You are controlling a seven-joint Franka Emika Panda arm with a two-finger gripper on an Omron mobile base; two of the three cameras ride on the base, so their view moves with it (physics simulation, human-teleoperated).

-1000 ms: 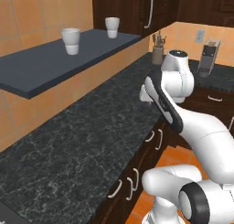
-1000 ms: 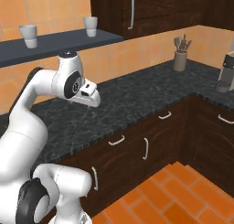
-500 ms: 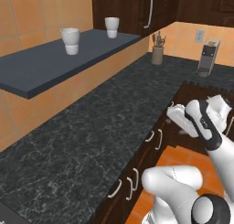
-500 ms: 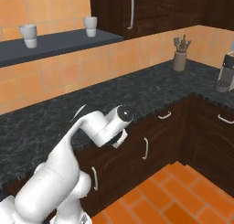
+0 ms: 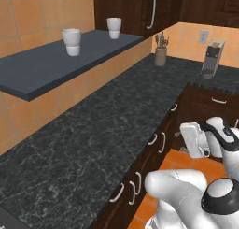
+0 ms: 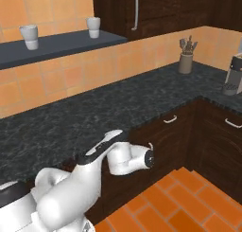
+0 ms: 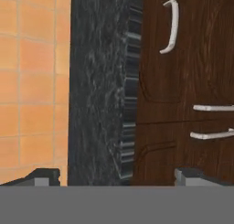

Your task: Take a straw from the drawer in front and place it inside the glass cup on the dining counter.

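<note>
My arm point(image 6: 118, 157) reaches low across the dark-brown cabinet fronts, under the edge of the black counter. The hand view is rolled on its side. In it my gripper point(image 7: 119, 176) is open, with nothing between its fingertips point(image 7: 45, 175), and it faces the cabinet fronts. Just under the counter edge, the drawer point(image 7: 155, 58) is a shut dark front with a curved pale handle point(image 7: 171, 26). The straw is hidden. The glass cup and the dining counter are out of view.
The black speckled counter point(image 5: 93, 130) runs along the orange tiled wall. A dark shelf point(image 5: 56, 64) carries two white cups point(image 5: 71, 40). A utensil jar point(image 6: 185, 60) and a coffee machine point(image 5: 211, 59) stand at the far corner. Cupboard door handles point(image 7: 212, 108) lie beside the drawer. Below is orange tiled floor point(image 6: 189, 198).
The arm has swung down from above the counter to low in front of the cabinet fronts. The jaws have stayed open.
</note>
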